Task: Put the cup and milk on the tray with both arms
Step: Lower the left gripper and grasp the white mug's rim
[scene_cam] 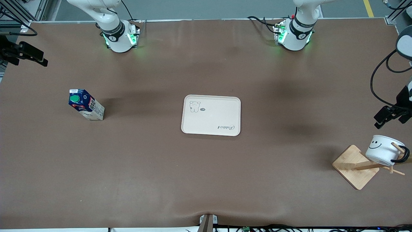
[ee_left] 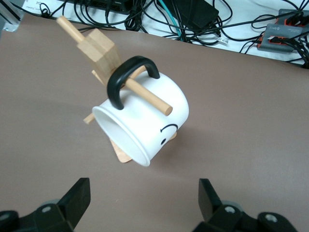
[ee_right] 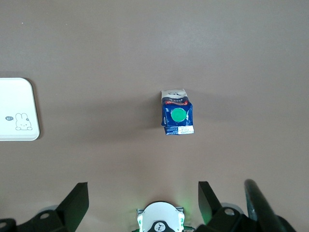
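The cream tray [scene_cam: 210, 120] lies flat at the middle of the table. The milk [scene_cam: 86, 104] stands toward the right arm's end; in the right wrist view it [ee_right: 177, 116] shows from above, with the tray's corner [ee_right: 14, 96] off to one side. The cup [scene_cam: 384, 149] hangs tilted by its black handle on a wooden rack peg toward the left arm's end. My left gripper [scene_cam: 391, 120] is open and empty in the air beside the cup [ee_left: 145, 121], apart from it; it also shows in its wrist view [ee_left: 144, 198]. My right gripper [scene_cam: 38, 59] [ee_right: 142, 195] is open and empty, high up.
The wooden rack's square base [scene_cam: 352, 164] sits under the cup, near the table's end, with its post [ee_left: 99, 48] and pegs sticking out. Cables and boxes [ee_left: 203, 14] lie off the table edge past the rack. The right arm's base [ee_right: 159, 220] shows under the right gripper.
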